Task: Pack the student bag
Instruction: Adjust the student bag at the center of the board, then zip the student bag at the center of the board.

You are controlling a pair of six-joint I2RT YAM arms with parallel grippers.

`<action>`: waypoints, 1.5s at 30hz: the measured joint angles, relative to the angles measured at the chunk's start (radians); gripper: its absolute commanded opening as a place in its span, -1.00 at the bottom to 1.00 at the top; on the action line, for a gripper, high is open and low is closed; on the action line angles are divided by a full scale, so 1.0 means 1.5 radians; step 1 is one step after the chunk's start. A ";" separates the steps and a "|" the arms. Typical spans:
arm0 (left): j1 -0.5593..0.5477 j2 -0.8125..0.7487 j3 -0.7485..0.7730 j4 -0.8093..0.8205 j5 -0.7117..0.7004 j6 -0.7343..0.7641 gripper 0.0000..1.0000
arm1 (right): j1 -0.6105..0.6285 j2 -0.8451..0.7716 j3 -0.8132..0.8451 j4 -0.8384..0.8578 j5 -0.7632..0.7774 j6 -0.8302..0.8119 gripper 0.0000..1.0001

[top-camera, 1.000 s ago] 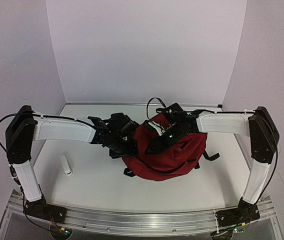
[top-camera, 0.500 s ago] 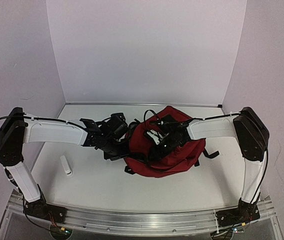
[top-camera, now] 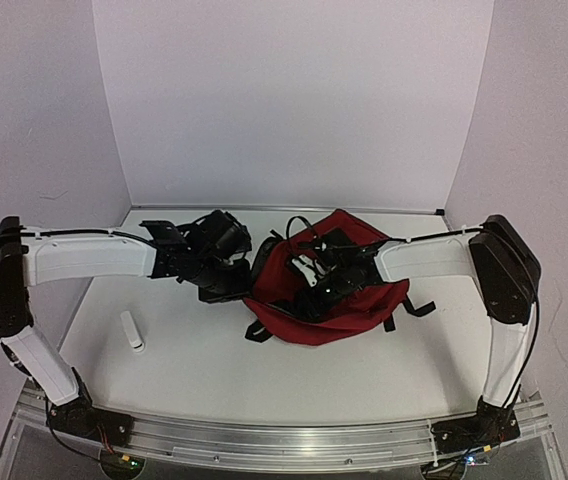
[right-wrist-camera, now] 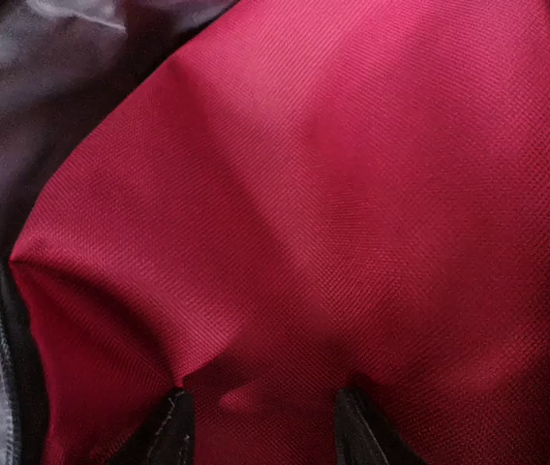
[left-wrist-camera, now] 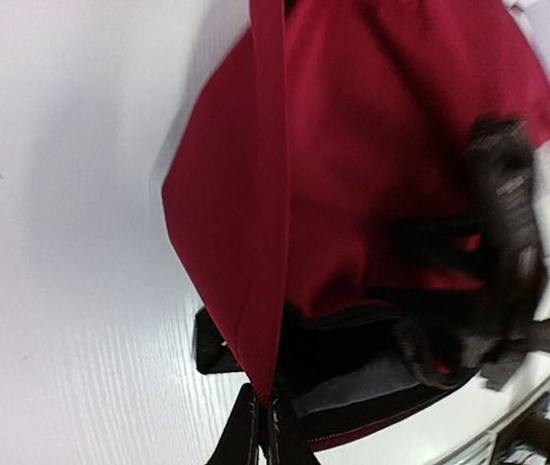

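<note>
The student bag [top-camera: 362, 303], dark red with black straps, lies in the middle of the table with its mouth toward the left arm. My left gripper [top-camera: 248, 280] is shut on the bag's red edge [left-wrist-camera: 263, 387], pinching the fabric between its fingers [left-wrist-camera: 241, 436]. Grey lining [left-wrist-camera: 362, 383] shows inside the opening. My right gripper [top-camera: 322, 288] is down in the bag's mouth; its black and white body [left-wrist-camera: 522, 223] shows in the left wrist view. Its fingers [right-wrist-camera: 170, 424] stand apart, pressed against red fabric [right-wrist-camera: 352, 194], with grey lining [right-wrist-camera: 23, 97] to the left.
A white cylinder like a marker [top-camera: 133, 331] lies on the table to the left of the bag, near the left arm. Black straps [top-camera: 419, 308] trail from the bag's right side. Walls close the table at the back and sides.
The left gripper has closed on the bag's edge and drawn it leftward. The bag has flattened and spread open. The right gripper has sunk lower into the bag.
</note>
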State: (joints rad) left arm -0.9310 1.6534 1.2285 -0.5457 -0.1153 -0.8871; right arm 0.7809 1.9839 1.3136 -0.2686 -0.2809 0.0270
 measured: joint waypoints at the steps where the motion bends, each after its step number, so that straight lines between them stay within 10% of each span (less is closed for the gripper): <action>1: 0.009 -0.017 0.002 -0.002 0.001 0.005 -1.00 | 0.003 0.000 0.001 0.003 0.008 0.000 0.04; 10: 0.123 -0.076 -0.008 -0.022 0.036 0.046 -0.99 | 0.009 0.000 0.069 0.020 -0.053 0.002 0.58; 14: 0.138 -0.077 -0.032 -0.038 0.024 0.068 -0.61 | 0.004 -0.043 0.076 -0.002 -0.086 -0.001 0.86; 22: 0.130 -0.122 -0.036 -0.035 0.042 0.176 0.26 | -0.033 -0.255 0.061 -0.051 -0.096 -0.077 0.81; 29: 0.037 -0.129 0.007 -0.015 0.074 0.288 0.26 | -0.178 -0.287 -0.018 -0.143 -0.136 -0.135 0.77; 45: -0.121 0.312 0.384 -0.027 0.146 0.453 -0.32 | -0.349 -0.175 -0.068 -0.220 -0.131 -0.165 0.72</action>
State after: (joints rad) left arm -1.1128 2.1208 1.8038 -0.5860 0.1030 -0.2068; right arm 0.2580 1.7213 1.2115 -0.5993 -0.4777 -0.2202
